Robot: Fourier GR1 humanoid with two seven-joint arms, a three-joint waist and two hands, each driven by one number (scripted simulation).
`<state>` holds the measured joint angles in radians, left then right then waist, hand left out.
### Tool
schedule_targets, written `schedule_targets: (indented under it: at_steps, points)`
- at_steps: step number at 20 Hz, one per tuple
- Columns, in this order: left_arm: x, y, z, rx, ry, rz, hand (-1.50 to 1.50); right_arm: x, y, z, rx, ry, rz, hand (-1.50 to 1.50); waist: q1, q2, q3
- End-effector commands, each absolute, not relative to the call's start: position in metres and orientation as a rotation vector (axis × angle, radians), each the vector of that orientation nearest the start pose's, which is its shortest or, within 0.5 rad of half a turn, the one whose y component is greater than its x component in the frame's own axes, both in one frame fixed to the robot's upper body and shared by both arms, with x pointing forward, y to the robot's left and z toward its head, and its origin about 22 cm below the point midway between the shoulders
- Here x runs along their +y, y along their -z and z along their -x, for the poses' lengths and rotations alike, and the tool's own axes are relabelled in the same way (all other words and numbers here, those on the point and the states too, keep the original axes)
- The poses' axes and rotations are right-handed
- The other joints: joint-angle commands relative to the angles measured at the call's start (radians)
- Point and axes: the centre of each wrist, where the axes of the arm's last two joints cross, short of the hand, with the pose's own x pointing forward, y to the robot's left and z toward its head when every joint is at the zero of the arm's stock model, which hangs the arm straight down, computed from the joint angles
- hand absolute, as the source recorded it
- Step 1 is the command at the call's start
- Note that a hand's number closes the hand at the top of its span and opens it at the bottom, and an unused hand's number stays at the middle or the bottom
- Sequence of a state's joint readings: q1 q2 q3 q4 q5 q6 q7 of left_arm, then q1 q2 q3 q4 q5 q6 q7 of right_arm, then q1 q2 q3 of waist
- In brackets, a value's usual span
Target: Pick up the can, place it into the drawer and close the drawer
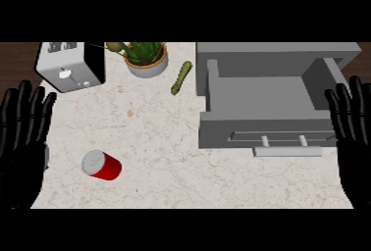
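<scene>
A red can (102, 165) with a silver lid stands upright on the marble counter, low and to the left. The grey drawer (225, 132) stands pulled open at the right, its inside bare, with a pale bar handle (287, 151) on its front. My left hand (22, 132) rests open at the left edge, fingers up, a short way left of the can. My right hand (354, 132) rests open at the right edge, beside the drawer's right wall. Neither hand touches anything.
A silver toaster (69, 66) stands at the back left. Beside it is a potted plant (147, 59), and a thin green vegetable (181, 77) lies between the pot and the drawer. The counter (188, 186) runs on past the lower edge of the view.
</scene>
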<state>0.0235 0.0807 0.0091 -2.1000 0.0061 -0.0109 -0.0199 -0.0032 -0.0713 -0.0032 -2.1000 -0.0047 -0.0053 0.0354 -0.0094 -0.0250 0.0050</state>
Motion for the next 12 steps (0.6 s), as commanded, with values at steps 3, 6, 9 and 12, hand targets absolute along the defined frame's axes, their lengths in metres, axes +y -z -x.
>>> schedule_targets:
  at_steps: [3, 6, 9, 12]
  points:
    - [0.275, -0.121, -0.169, -2.100, 0.148, 0.057, -1.50, -0.237, -0.120, -0.193, -2.100, -0.055, 0.048, -1.50, 0.015, 0.022, -0.005]
    - [0.303, -0.122, -0.162, -2.083, 0.224, 0.206, -1.50, -0.249, -0.116, -0.216, -2.093, -0.041, 0.055, -1.50, 0.024, 0.024, -0.006]
    - [0.319, -0.093, -0.150, -1.709, 0.066, 0.012, -1.50, -0.260, -0.093, -0.196, -1.812, 0.071, 0.163, -1.50, 0.019, 0.024, -0.005]
    - [0.334, -0.102, -0.149, -1.671, 0.041, 0.005, -1.50, -0.250, -0.110, -0.211, -1.795, 0.081, 0.163, -1.50, 0.018, 0.025, -0.006]
